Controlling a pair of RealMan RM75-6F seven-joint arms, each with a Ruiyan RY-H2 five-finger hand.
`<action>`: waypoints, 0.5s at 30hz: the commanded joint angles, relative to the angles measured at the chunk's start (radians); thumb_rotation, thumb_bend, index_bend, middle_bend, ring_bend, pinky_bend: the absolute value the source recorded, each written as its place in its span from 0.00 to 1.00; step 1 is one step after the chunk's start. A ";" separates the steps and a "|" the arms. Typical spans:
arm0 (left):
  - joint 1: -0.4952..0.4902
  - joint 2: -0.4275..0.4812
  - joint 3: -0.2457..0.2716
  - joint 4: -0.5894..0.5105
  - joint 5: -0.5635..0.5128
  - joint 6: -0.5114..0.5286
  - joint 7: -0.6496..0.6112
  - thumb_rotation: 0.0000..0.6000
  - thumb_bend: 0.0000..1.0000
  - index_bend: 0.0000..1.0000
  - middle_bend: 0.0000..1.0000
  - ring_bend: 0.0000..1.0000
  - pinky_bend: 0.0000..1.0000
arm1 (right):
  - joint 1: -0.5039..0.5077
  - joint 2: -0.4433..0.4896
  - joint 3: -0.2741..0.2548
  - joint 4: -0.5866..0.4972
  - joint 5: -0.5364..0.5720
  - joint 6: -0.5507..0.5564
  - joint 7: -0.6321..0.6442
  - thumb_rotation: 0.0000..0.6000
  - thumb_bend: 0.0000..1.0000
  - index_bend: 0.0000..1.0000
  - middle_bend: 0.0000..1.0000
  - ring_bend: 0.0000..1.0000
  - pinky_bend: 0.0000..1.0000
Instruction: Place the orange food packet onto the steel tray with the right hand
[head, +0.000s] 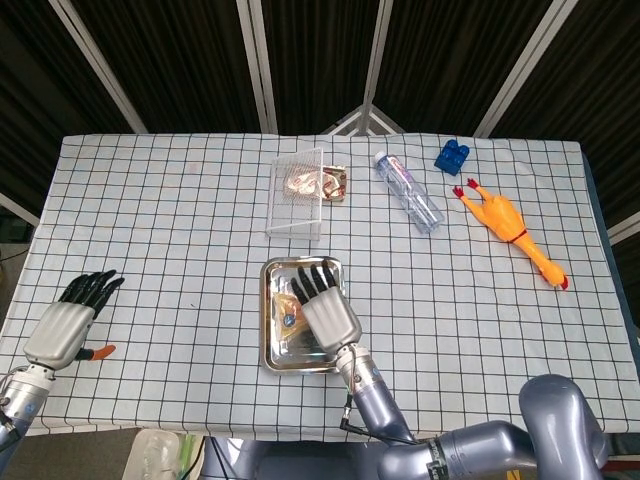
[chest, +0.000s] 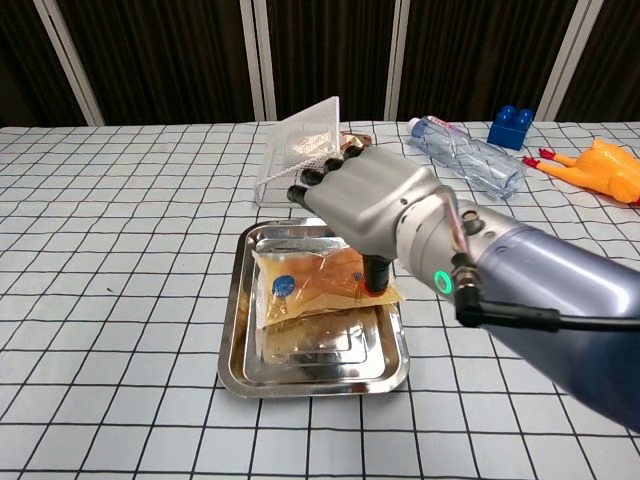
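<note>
Two hands show over one wide table (head: 180, 210) dressed in a white cloth with a black grid, which fills most of both views. Largest of what works on it is the right arm, rising from the lower right of the chest view, its right hand (chest: 375, 205) hovering over the middle of the frame with fingers spread toward the upper left and the thumb pointing down, its tip touching the packet; the fingers are apart and nothing is clasped between them. Beneath it sits the steel tray (chest: 240, 330), a shiny rectangle at lower centre, and the orange food packet (chest: 310, 285) lies flat inside that tray, a blue round mark near its left end, its right edge slightly over the tray's right rim. Behind the tray, toward upper centre, a clear mesh basket (chest: 300, 150) stands tipped on its side, with a brown wrapped snack (head: 333, 184) just beside it on the right. Further right lies a clear plastic bottle (head: 408, 190) on its side, then a yellow rubber chicken (head: 505, 228) stretched diagonally near the right edge. At the lower left of the head view rests the left hand (head: 70, 320), fingers loosely apart and holding nothing. Smallest, a blue toy brick (head: 452, 156) sits in the upper right.
</note>
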 joint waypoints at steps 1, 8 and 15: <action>0.005 0.003 0.004 -0.003 0.006 0.008 0.002 1.00 0.06 0.00 0.00 0.02 0.03 | -0.068 0.102 -0.070 -0.130 -0.076 0.131 -0.003 1.00 0.30 0.00 0.00 0.00 0.04; 0.020 0.002 0.006 -0.004 0.032 0.052 0.001 1.00 0.06 0.00 0.00 0.01 0.03 | -0.312 0.391 -0.326 -0.119 -0.382 0.246 0.432 1.00 0.30 0.00 0.00 0.00 0.01; 0.035 -0.026 0.016 0.003 0.080 0.102 0.042 1.00 0.06 0.00 0.00 0.00 0.03 | -0.578 0.497 -0.493 0.269 -0.642 0.400 1.087 1.00 0.30 0.00 0.00 0.00 0.00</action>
